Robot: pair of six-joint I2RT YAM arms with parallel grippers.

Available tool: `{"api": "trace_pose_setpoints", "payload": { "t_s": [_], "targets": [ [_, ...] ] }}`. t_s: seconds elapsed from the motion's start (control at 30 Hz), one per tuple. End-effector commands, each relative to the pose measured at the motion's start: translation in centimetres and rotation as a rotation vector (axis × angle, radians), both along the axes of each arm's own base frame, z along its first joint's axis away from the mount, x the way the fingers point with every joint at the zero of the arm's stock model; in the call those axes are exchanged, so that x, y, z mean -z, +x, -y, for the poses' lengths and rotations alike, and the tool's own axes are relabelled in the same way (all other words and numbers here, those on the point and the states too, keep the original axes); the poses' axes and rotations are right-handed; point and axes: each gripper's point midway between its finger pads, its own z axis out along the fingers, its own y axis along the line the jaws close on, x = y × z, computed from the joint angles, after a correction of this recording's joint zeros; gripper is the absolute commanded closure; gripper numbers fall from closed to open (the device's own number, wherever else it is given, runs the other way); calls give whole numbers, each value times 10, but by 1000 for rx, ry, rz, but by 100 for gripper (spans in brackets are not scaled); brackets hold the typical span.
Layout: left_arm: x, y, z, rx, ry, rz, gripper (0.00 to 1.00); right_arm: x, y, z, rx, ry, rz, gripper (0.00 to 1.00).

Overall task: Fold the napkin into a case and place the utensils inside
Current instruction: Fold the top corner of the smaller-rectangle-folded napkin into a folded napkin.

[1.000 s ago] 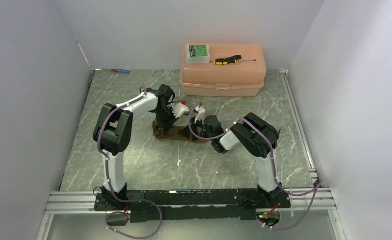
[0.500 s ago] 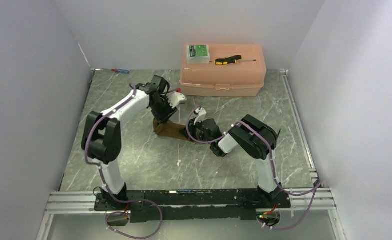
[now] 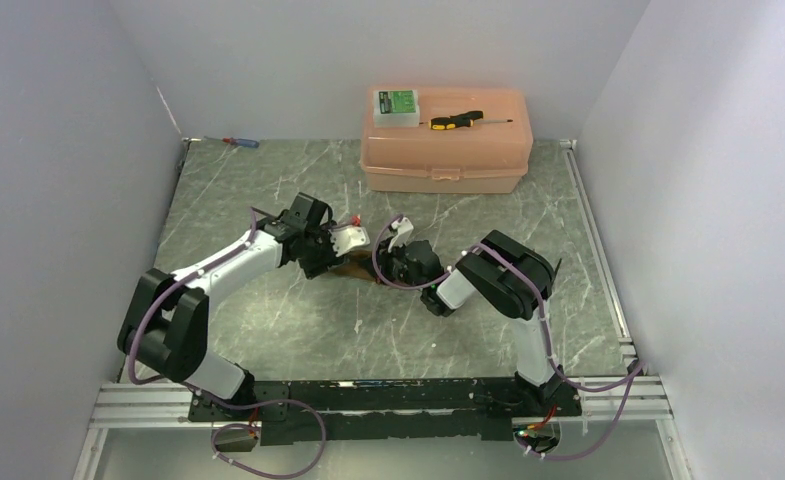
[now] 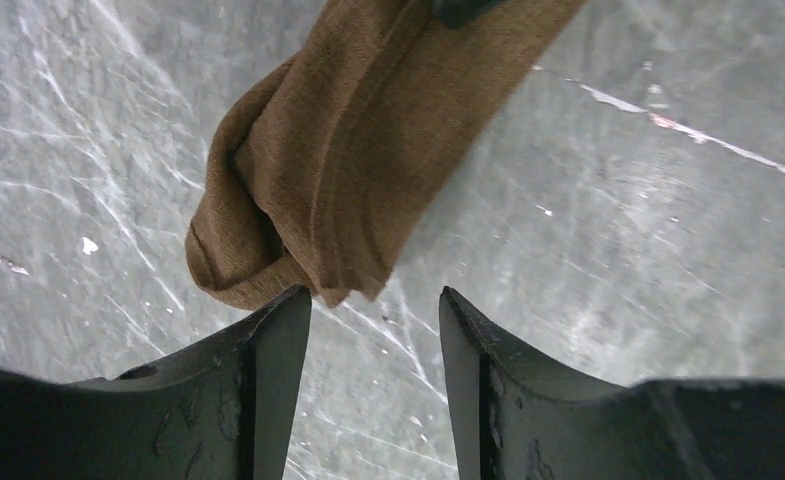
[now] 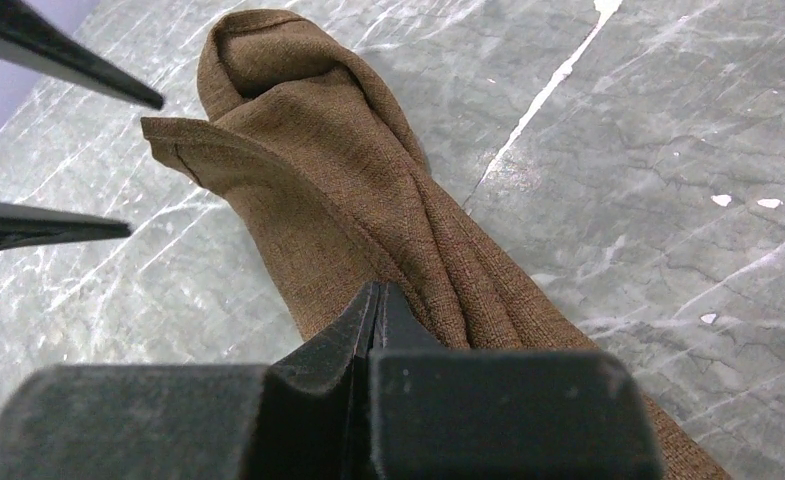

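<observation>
The brown napkin lies bunched in a narrow, loosely rolled strip on the marble table, between both grippers. My left gripper is open, and the napkin's rounded end lies just beyond its left fingertip; nothing is between the jaws. My right gripper is shut, its tips resting on top of the napkin partway along the strip. The left gripper's fingers show at the far end in the right wrist view. No utensils are in view.
A pink plastic box stands at the back, with a small green-and-white case and a yellow-and-black screwdriver on its lid. A blue-and-red screwdriver lies at the back left. Walls close in on three sides.
My left gripper has opened and let go of the napkin's end, and the left arm has stretched low and drawn back to the left. The right gripper stays shut on top of the napkin.
</observation>
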Motion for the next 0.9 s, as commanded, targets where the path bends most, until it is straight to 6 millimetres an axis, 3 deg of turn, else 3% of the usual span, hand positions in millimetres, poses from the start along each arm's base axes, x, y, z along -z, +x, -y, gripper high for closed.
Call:
{"api": "trace_pose_setpoints", "payload": {
  "t_s": [0.0, 0.13, 0.37, 0.5, 0.73, 0.87],
  "targets": [
    [-9, 51, 5, -2, 2, 229, 44, 35, -12, 14, 6, -92, -49, 100],
    [-1, 77, -10, -72, 30, 275, 47, 34, -18, 11, -23, -76, -38, 100],
    [6, 85, -13, -118, 3, 243, 59, 28, -29, 2, -90, -37, -2, 100],
    [9, 87, -15, -147, 4, 246, 55, 21, -37, -8, -158, -43, 37, 100],
    [16, 77, -12, -174, -24, 185, 47, -14, -41, -24, -221, 6, 131, 97],
    [13, 82, -17, -216, -22, 214, 44, -19, -41, -31, -230, 1, 159, 97]
  ]
}}
